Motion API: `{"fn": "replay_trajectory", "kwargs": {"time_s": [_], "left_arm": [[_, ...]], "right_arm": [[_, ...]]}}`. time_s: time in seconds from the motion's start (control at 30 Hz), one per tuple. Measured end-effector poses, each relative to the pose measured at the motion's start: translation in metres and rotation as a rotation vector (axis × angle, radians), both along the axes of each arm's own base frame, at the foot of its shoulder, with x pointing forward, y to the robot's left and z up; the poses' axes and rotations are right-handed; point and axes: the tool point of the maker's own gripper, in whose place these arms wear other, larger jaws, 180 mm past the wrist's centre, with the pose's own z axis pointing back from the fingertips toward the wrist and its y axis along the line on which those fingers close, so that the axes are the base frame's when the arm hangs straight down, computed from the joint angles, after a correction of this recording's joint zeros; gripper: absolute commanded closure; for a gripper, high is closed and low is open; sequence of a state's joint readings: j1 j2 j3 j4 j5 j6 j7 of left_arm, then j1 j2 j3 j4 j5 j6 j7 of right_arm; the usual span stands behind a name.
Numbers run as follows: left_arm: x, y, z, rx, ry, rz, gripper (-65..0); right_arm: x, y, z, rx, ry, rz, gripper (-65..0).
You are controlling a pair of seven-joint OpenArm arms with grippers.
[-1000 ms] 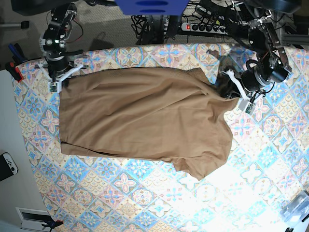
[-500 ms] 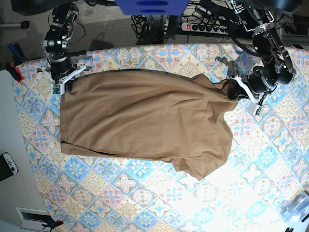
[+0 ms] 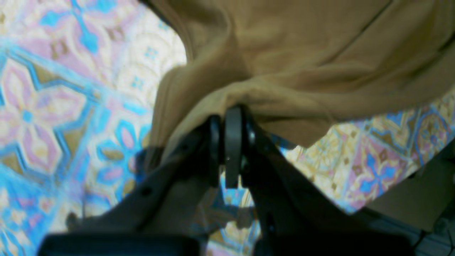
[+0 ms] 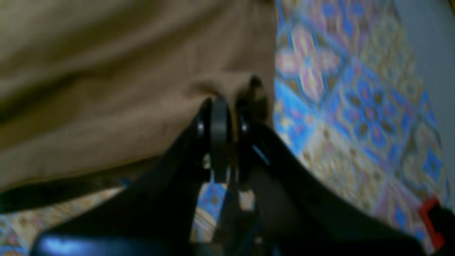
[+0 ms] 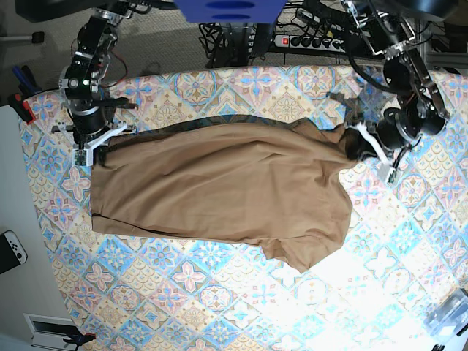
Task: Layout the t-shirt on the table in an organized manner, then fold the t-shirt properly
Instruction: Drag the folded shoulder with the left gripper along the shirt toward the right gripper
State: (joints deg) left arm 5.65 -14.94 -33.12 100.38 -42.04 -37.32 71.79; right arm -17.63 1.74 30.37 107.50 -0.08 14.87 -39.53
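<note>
The tan-brown t-shirt [image 5: 219, 183] lies spread across the middle of the patterned table [image 5: 219, 300], with one sleeve pointing to the near edge. My right gripper [image 5: 97, 148] is shut on the shirt's far left corner, and the right wrist view shows its jaws [image 4: 222, 103] pinching the cloth edge [image 4: 124, 89]. My left gripper [image 5: 360, 146] is shut on the bunched far right part of the shirt. The left wrist view shows this grip [image 3: 231, 113] with folds of cloth [image 3: 302, 53] draped over the fingertips. The far edge is lifted slightly above the table and casts a shadow.
A power strip [image 5: 311, 42] and cables lie behind the table's far edge. A red clamp [image 5: 22, 108] sits at the far left corner. A game controller [image 5: 11, 250] lies off the table at left, and a clear plastic item [image 5: 447, 314] sits at the near right.
Both grippers have pulled the shirt's far edge toward the near side. That edge now sits lower in the base view, with more bare table behind it.
</note>
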Motion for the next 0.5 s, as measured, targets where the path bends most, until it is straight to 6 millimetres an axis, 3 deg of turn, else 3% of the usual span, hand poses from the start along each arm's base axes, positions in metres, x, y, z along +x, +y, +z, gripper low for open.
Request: {"fn": "replay_trajectory", "kwargs": {"time_s": [0.3,0.5], "left_arm": [[0.02,0.02,0.002,0.118,0.049,0.049,0.0],[0.019,0.026,-0.018,0.106,0.126,0.067,0.0]], "right_arm": [[-0.015,-0.002,-0.035,0.036,0.097,-0.018,0.0],[-0.015,-0.002,-0.041,0.045,0.092,-0.019,0.0]]}}
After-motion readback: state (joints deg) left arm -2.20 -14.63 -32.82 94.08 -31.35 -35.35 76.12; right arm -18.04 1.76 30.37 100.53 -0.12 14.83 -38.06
